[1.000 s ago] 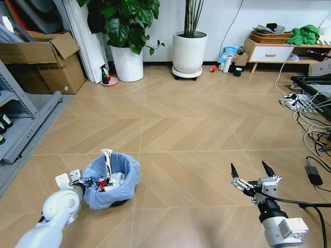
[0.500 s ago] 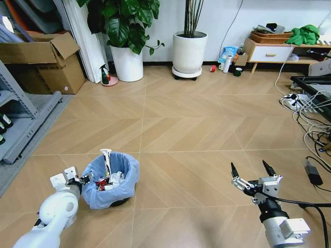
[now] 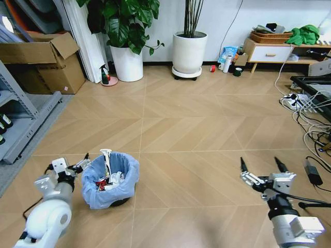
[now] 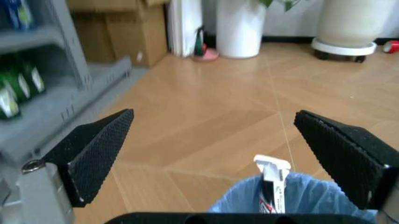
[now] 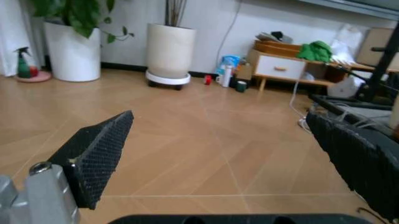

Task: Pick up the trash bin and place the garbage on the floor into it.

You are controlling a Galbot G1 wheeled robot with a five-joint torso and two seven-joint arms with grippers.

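trash bin [image 3: 110,179], small and round with a crinkly light blue bag folded over its rim, stands on the chevron wood floor [image 3: 196,129] at the robot's near left. inside it lie pieces of garbage [image 3: 108,178]: crumpled white paper, something red, and a long white strip standing upright and poking above the rim. in the left wrist view the bin's blue rim [image 4: 293,198] and that upright strip show low between the two dark fingertips.

left pincer [image 3: 69,166] sits just beside the bin on its outer left side, fingers spread open and gripping nothing. right pincer [image 3: 262,166] hovers over bare floor well to the right of the bin, its two black fingers also spread wide and empty.

along the far wall stand two white plant pots [image 3: 189,51], a cardboard box [image 3: 41,62] at the left and a low white cabinet [image 3: 269,51] at the right.
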